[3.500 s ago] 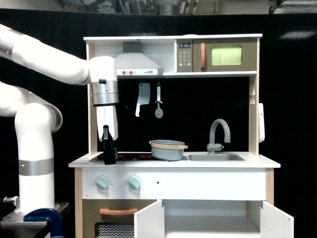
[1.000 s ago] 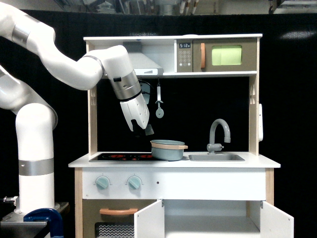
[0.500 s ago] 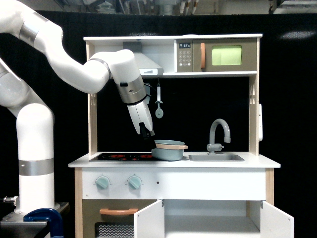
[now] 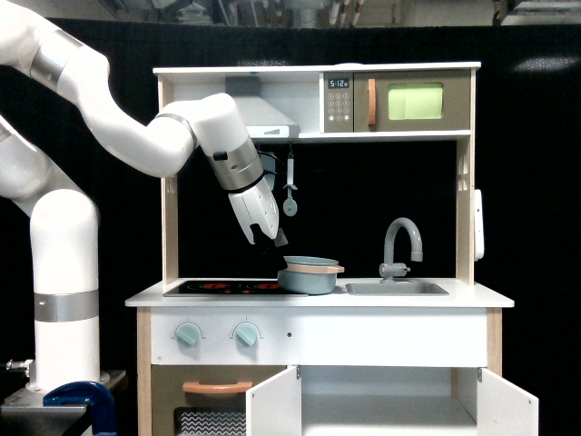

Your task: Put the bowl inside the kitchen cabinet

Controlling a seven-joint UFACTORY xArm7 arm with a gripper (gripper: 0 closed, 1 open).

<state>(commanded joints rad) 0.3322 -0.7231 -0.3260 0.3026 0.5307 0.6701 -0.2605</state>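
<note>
The grey-blue bowl (image 4: 309, 278) with its peach rim stands on the white counter, between the stove plate and the sink. My gripper (image 4: 276, 239) hangs tilted just above and to the left of the bowl's left rim, its fingertips reaching it. Its dark fingers blend into the black background, so whether they are open or shut cannot be made out. The kitchen cabinet (image 4: 390, 401) is below the counter, with both white doors (image 4: 272, 406) swung open and its white inside showing.
A black stove plate (image 4: 222, 287) lies left of the bowl, and the sink (image 4: 397, 288) with a grey faucet (image 4: 402, 242) lies to its right. Toy utensils (image 4: 290, 195) hang behind my wrist. A microwave (image 4: 413, 102) sits on the top shelf, and the oven handle (image 4: 216, 387) is at the lower left.
Over the last second my gripper swung right toward the bowl's left rim and lifted slightly. The bowl has not visibly moved.
</note>
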